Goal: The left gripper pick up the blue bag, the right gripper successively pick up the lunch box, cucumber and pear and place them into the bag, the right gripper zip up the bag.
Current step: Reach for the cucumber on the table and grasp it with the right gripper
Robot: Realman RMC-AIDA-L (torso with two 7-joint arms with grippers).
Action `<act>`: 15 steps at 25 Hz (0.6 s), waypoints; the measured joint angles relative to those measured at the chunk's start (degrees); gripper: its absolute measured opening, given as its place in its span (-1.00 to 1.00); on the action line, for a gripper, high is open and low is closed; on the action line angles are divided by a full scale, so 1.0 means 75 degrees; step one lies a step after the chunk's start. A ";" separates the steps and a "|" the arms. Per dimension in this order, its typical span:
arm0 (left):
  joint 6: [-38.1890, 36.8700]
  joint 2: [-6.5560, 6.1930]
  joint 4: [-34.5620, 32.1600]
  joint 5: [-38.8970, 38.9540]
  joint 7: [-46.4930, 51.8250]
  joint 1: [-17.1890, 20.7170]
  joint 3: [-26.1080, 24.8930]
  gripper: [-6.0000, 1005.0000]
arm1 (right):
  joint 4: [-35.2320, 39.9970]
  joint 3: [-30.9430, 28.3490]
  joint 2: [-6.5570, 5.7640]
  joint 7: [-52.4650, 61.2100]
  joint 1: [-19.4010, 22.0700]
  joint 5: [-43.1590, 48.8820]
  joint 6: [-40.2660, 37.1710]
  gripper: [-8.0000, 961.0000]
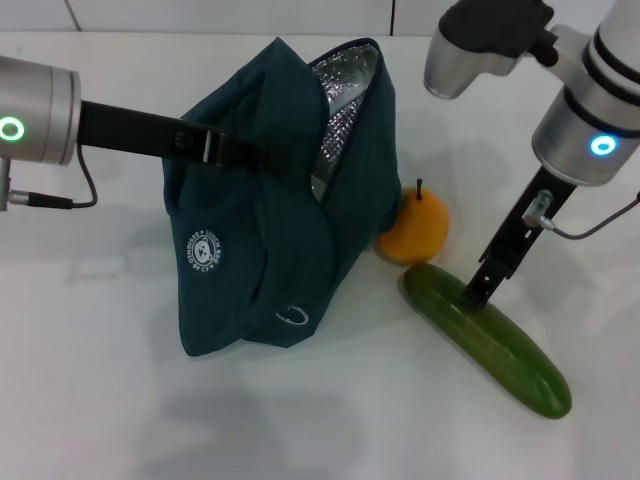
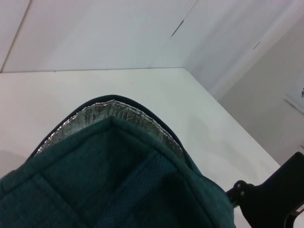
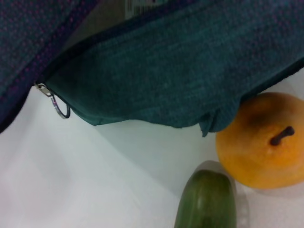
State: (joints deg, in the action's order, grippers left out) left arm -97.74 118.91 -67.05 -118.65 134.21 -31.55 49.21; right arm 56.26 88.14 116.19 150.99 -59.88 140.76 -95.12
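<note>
A: How many things lie on the table (image 1: 120, 420)?

B: One blue bag (image 1: 260, 250) at frame centre, one pear (image 1: 415, 230) touching its right side, one cucumber (image 1: 490, 340) at lower right — no more.

A: And the grippers?

B: The left gripper (image 1: 205, 145) clamps the bag's top edge, its foil mouth gaping. The right gripper (image 1: 480, 290) touches the cucumber — finger spread I cannot tell.

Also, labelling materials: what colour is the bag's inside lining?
Shiny silver foil lining with a quilted pattern, clearest in the head view.
</note>
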 joint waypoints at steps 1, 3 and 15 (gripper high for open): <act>0.0000 0.0000 0.0000 0.0000 0.0000 0.0000 0.0001 -0.91 | -0.0040 0.0045 0.0000 0.0000 0.0000 -0.0012 0.0055 0.73; 0.0000 0.0000 0.0000 0.0000 0.0001 0.0000 0.0005 -0.91 | -0.0165 0.0165 -0.0001 0.0000 -0.0003 -0.0074 0.0186 0.73; 0.0000 0.0012 0.0062 0.0000 -0.0003 -0.0001 0.0014 -0.91 | -0.0576 0.0812 0.0000 0.0000 -0.0025 -0.0484 0.0591 0.72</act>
State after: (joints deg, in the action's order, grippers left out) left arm -97.73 119.00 -66.58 -118.65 134.19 -31.56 49.31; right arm 51.94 94.24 116.19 150.99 -60.06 137.12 -90.68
